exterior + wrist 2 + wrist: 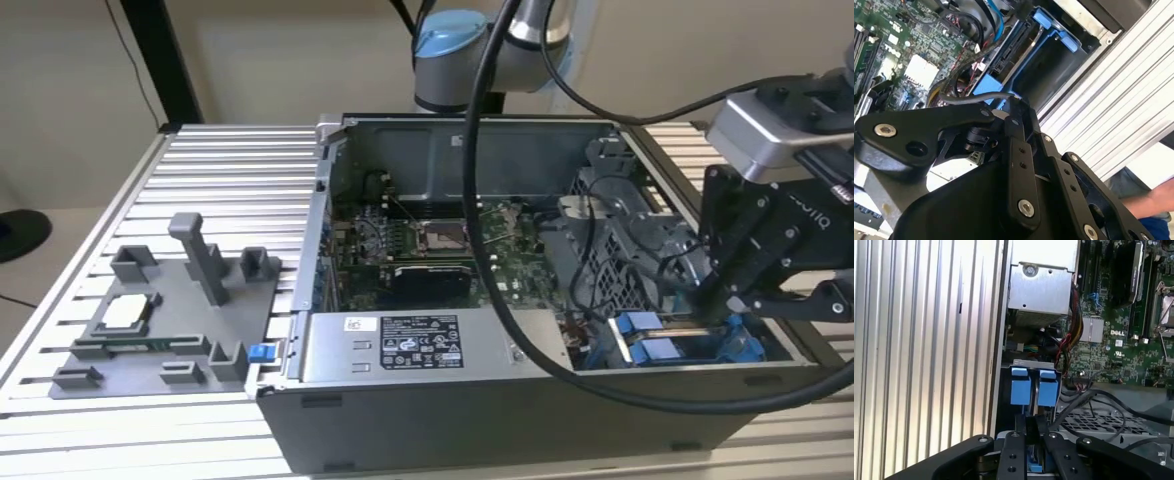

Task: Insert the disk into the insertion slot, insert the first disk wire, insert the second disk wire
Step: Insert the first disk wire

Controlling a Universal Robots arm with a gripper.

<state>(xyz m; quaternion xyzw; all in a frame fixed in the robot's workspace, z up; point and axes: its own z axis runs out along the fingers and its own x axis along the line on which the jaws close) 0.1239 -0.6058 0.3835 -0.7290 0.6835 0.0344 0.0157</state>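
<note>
The disk (1030, 369) sits in the insertion slot (687, 345) at the case's front corner on the exterior view's right, its blue carrier tabs (1020, 385) showing in both wrist views. My gripper (731, 300) hangs low over that bay. Its fingers (1030, 429) stand close together just behind the blue tabs (988, 86). A grey disk wire (974, 97) runs from the cable bundle straight to the fingertips, and the gripper looks shut on its end. The plug and the disk's socket are hidden by the fingers.
The open grey computer case (441, 410) lies on a ribbed aluminium table (214, 170), with the motherboard (427, 245) and a power-supply box (420, 345) inside. Loose black cables (1114, 407) cross a perforated cage beside the bay. A grey fixture (167, 320) stands on the exterior view's left. A person's sleeve (1154, 205) is near the table.
</note>
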